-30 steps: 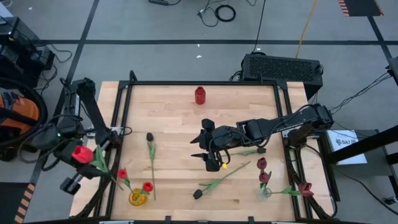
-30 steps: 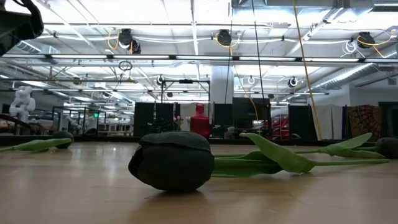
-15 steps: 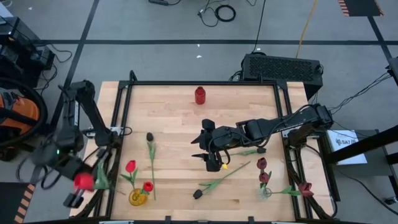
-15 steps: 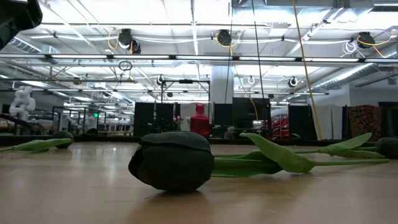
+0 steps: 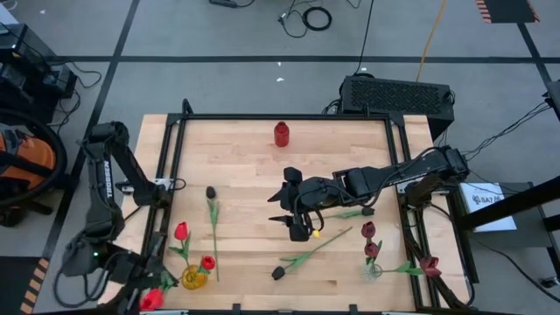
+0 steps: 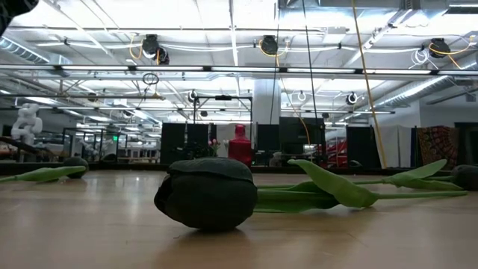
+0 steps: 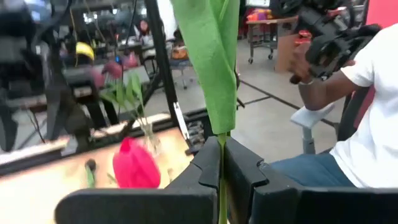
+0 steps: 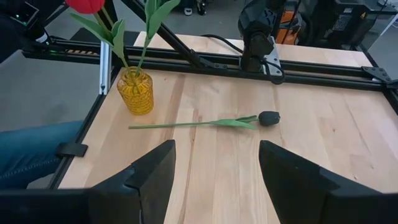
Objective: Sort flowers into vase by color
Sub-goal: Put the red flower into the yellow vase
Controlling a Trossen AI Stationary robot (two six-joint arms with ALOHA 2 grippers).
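My left gripper hangs over the table's near left corner, shut on a red flower. Its green leaf rises from the fingers in the left wrist view. The yellow vase holds two red flowers. A clear vase at the near right holds maroon flowers. One black flower lies left of centre. Another black flower lies near the front. My right gripper hovers open over the middle, fingers apart. My left gripper pinches the red flower's thin green stem between its two fingers, just where the leaf starts. The fingers point about level and lie across the stem. The flower is lifted clear of the table; its red head shows only in the high view.
A red bottle stands at the far edge. A maroon flower lies across the right rail. Black rails frame the board. A person in a white shirt sits beyond the table near my left arm.
My left gripper has swung toward the table's near edge and downward, rolling as it went. It stays shut on the red flower, whose head has gone from beside the left rail to the near left corner. My right gripper has kept still.
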